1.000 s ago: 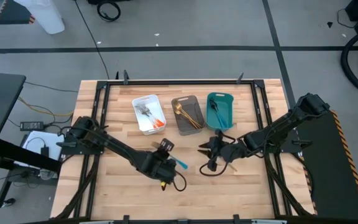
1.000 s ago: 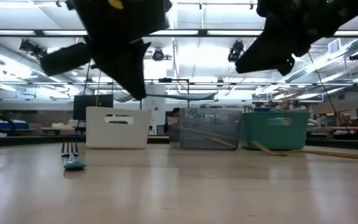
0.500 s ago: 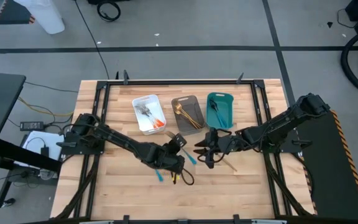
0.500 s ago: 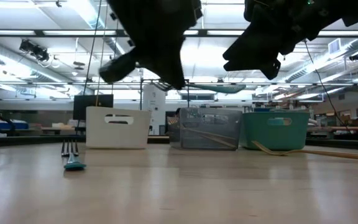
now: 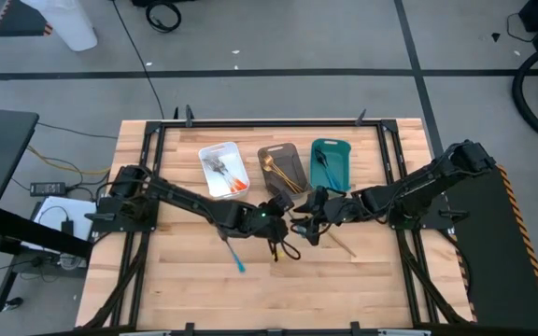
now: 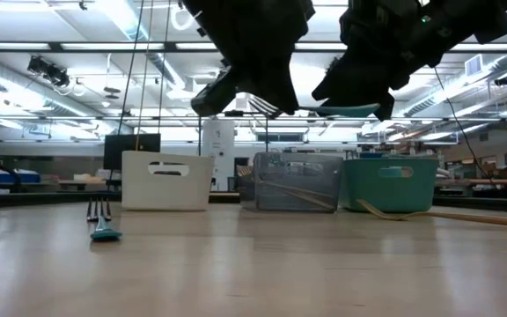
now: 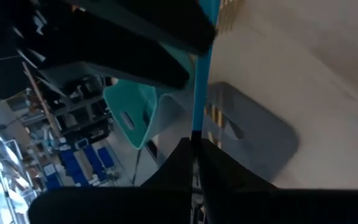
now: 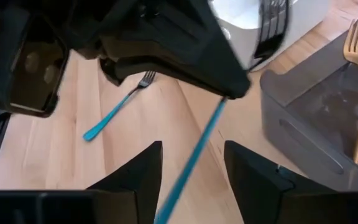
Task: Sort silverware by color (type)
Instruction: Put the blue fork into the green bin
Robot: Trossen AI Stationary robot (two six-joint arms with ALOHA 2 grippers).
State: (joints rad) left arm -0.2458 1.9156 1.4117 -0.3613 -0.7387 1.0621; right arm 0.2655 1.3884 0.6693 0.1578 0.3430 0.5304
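The left gripper (image 5: 276, 213) is clamped on one end of a blue-handled utensil (image 8: 197, 152) and holds it raised above the table (image 5: 185, 280), just in front of the grey bin (image 5: 282, 172). In the low view the utensil's long axis lies level, running from the left gripper straight across to the right gripper (image 5: 308, 227); metal tines project from the left gripper's near side. Its handle end points toward the right gripper.

The right gripper's fingers (image 8: 132, 171) stand spread wide, one on each side of the blue handle, with a visible gap to the handle on both sides. Nothing is gripped by them. The two grippers sit just beside each other.

A second blue-handled fork (image 5: 233, 254) lies flat on the table, near the left arm's forearm and on the side away from the bins. Its long axis is diagonal, with the tines toward the left gripper and the handle tip pointing away from it.

A gold utensil (image 5: 342, 245) lies flat on the table just beside the right gripper, diagonal.

Beyond both grippers stand the white bin (image 5: 222, 170), the grey bin holding gold pieces, and the teal bin (image 5: 331, 164).
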